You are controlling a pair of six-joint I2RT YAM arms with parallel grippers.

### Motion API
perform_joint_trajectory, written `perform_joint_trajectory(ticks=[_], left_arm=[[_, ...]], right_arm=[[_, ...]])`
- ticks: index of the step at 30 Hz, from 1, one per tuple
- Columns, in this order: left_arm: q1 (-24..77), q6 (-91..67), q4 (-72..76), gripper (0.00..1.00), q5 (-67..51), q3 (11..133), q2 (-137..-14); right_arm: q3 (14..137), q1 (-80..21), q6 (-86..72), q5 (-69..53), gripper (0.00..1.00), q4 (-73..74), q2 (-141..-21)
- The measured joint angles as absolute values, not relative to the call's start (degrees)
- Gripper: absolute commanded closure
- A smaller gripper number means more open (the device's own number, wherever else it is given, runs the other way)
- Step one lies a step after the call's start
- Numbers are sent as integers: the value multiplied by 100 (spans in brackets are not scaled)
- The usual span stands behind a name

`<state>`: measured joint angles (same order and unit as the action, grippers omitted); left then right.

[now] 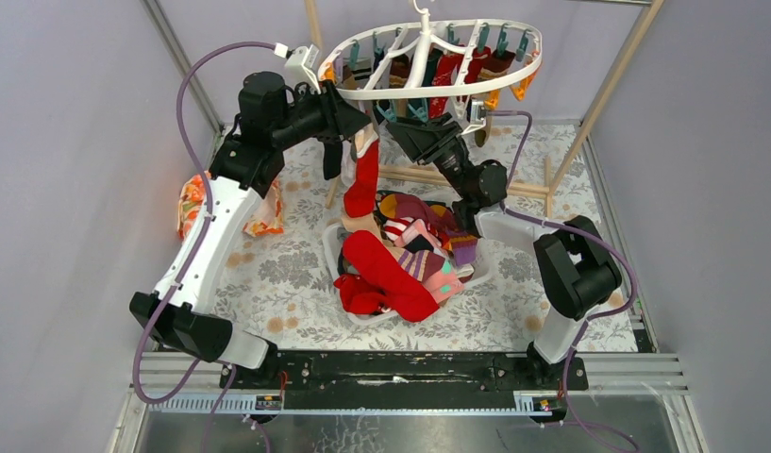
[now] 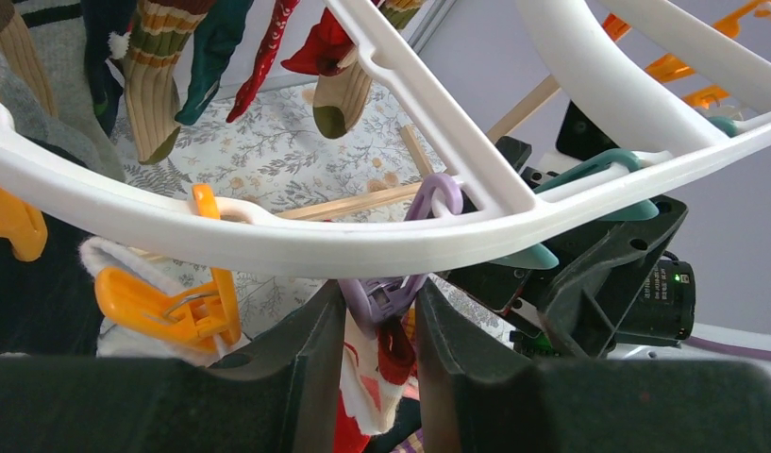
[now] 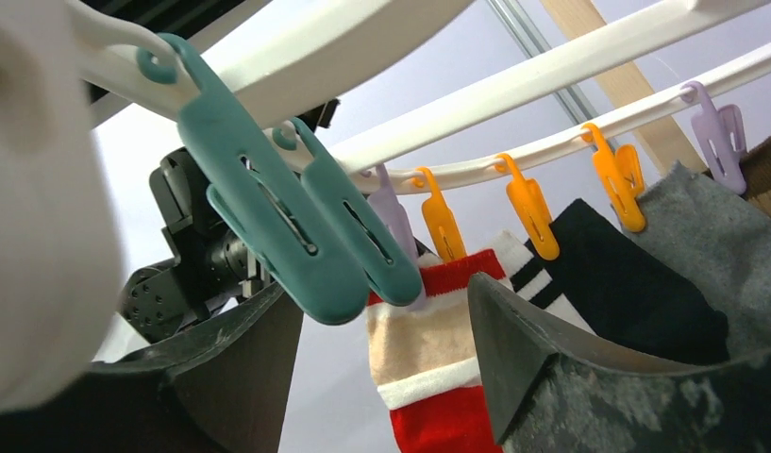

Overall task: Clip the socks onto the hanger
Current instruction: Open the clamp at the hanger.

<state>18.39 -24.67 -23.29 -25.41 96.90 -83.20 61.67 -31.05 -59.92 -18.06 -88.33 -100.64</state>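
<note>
Left gripper (image 2: 379, 326): fingers pressed on both sides of purple clip (image 2: 389, 294) on the hanger (image 2: 268, 247) rim. A red-and-white sock (image 2: 367, 392) hangs at the clip's 6 o'clock.
Right gripper (image 3: 381, 288): fingers apart, holding nothing, teal clips (image 3: 268, 226) dangling between.
Unclipped socks (image 1: 400, 269): heaped mid-table (image 1: 296, 274), hanger at their 12 o'clock.
Handling: likely best to seat the cuff deep in the clip before easing the squeeze.

hanger (image 2: 287, 250): smooth glossy white plastic | socks (image 1: 391, 274): soft knit cloth | poles (image 1: 617, 77): pale wood
</note>
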Motion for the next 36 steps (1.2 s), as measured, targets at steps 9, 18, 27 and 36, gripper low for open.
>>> perform_joint_trajectory(ticks=[9,18,27,36], left_arm=[[1839,-2425,-2335,76,-2541,9690,-8270],[1839,-2381,-2346,57,-2458,9690,-8263],[1841,-2324,-2580,37,-2150,9690,-8079],[1984,-2255,-2888,37,-1964,10149,-7793]], right_arm=[[6313,-3055,-6285,-1931,49,-9074,-10103],[6348,-3052,-6355,-2058,97,-9168,-10134],[6230,-3124,-5822,-1822,100,-9126,-10057],[6055,-3964,-3835,-491,100,-7909,-9428]])
